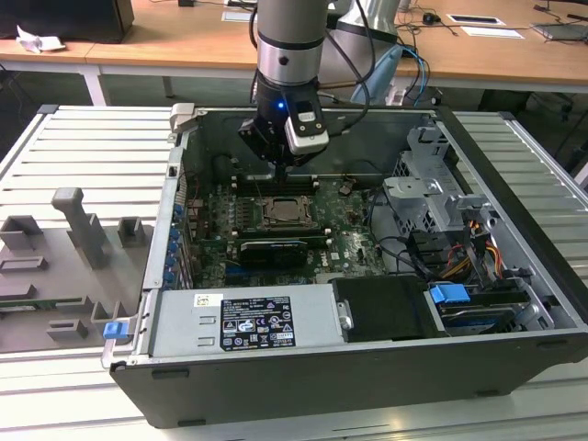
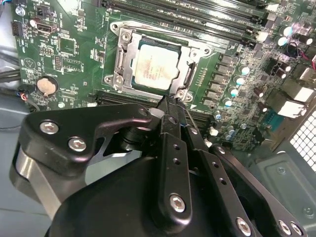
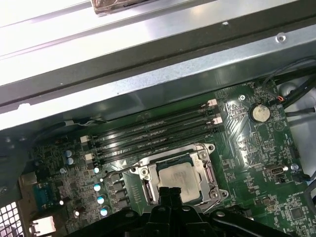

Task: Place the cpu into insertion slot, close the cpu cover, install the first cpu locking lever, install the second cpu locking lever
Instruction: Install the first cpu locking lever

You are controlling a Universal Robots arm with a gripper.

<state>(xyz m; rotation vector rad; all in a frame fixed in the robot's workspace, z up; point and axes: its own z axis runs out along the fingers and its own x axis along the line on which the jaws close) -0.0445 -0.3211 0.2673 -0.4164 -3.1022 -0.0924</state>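
The cpu (image 2: 154, 66) (image 3: 178, 178) lies flat in its socket on the green motherboard, silvery-beige top up. The cpu cover (image 2: 122, 58) (image 3: 205, 165) lies down around it as a silvery frame. My gripper (image 2: 171, 100) (image 3: 171, 190) is shut with nothing between its fingers, and its tips hover at the socket's edge, close to the cover's rim. A thin wire lever (image 3: 123, 169) sticks out from one side of the socket. In the exterior view the gripper (image 1: 279, 172) hangs just above the socket (image 1: 286, 213), inside the open computer case.
Memory slots (image 3: 153, 133) run along one side of the socket, and a black card (image 1: 273, 250) lies on the other. A power supply (image 1: 243, 322) fills the case's near side. A drive cage and cables (image 1: 432, 197) stand at the exterior view's right. Grey fixtures (image 1: 78, 230) sit outside the case.
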